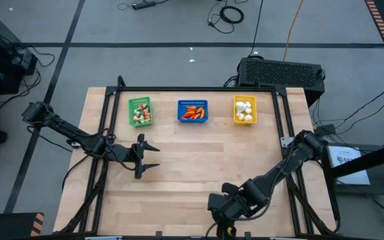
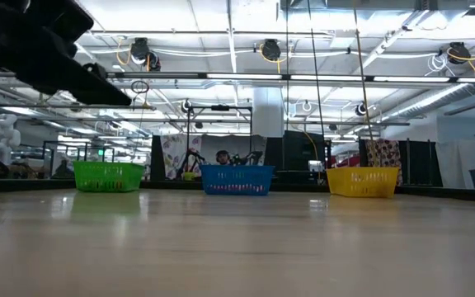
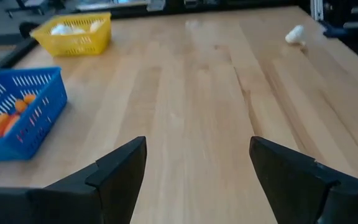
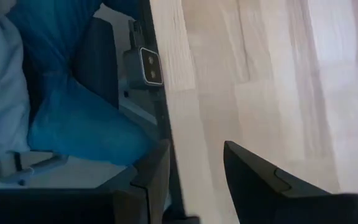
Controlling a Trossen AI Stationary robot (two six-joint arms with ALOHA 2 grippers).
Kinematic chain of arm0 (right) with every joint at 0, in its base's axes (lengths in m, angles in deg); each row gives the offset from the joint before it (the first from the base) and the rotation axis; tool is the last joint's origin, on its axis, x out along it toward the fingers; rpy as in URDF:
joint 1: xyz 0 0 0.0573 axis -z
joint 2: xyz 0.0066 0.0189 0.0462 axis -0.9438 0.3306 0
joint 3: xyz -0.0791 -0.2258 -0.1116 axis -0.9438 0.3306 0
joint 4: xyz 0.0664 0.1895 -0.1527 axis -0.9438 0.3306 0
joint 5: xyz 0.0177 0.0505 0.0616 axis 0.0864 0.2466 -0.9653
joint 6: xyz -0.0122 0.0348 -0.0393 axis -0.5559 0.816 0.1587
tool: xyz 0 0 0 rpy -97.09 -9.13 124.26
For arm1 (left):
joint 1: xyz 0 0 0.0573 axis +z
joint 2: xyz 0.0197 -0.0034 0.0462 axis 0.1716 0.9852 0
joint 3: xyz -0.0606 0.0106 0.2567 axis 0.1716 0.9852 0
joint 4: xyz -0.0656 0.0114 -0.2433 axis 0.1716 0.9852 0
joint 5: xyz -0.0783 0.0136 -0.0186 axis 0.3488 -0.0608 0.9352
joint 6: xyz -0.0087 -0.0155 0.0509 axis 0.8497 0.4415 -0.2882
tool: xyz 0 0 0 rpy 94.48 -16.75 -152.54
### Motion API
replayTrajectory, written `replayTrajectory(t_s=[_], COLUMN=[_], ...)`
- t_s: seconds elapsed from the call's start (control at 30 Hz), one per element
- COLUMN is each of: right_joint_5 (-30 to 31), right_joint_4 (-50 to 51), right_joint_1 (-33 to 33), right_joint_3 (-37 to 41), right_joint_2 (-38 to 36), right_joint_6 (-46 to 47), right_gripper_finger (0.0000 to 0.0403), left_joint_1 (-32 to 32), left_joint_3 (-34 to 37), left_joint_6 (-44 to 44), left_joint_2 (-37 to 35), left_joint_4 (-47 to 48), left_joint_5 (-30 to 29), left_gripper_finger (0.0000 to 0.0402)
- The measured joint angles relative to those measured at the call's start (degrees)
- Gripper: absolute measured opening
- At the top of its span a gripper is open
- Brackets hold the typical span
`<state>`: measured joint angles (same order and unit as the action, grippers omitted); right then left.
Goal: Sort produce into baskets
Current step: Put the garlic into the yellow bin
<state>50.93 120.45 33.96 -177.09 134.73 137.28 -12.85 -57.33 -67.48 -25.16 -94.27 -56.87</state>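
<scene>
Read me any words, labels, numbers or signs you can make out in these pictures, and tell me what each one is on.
No text can be read in any view.
White sheet off the table's right edge, high view: dark print, too small to read.
Hanging banner behind the yellow basket, low view: patterned, too blurred to read.
Green basket and blue basket: no labels visible.

Three baskets (image 1: 193,111), two arms (image 1: 65,130)

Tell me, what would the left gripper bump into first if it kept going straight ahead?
Probably nothing soon: the open left gripper points across bare wooden table. The small white garlic-like bulb sits off to one side.
</scene>
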Motion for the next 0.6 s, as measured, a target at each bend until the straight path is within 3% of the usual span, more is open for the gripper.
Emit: replayTrajectory(t_s=[0.13,0.37,0.6], right_joint_5=[0.5,1.9,4.7], right_joint_4=[0.1,0.1,-1.0], right_joint_1=[-1.9,-4.9,-7.7], right_joint_3=[0.0,0.0,0.0], right_joint_2=[0.0,0.0,0.8], right_joint_6=[8.1,17.3,27.4], right_gripper_finger=[0.0141,0.0141,0.0141], left_joint_1=[1.3,2.5,2.5], left_joint_3=[0.0,0.0,0.0], left_joint_6=[-2.8,-3.0,-2.8], left_joint_2=[0.0,0.0,0.0], left_joint_4=[-2.8,-3.4,-2.5], left_joint_5=[0.9,7.6,8.5], left_gripper_finger=[0.0294,0.0294,0.0294])
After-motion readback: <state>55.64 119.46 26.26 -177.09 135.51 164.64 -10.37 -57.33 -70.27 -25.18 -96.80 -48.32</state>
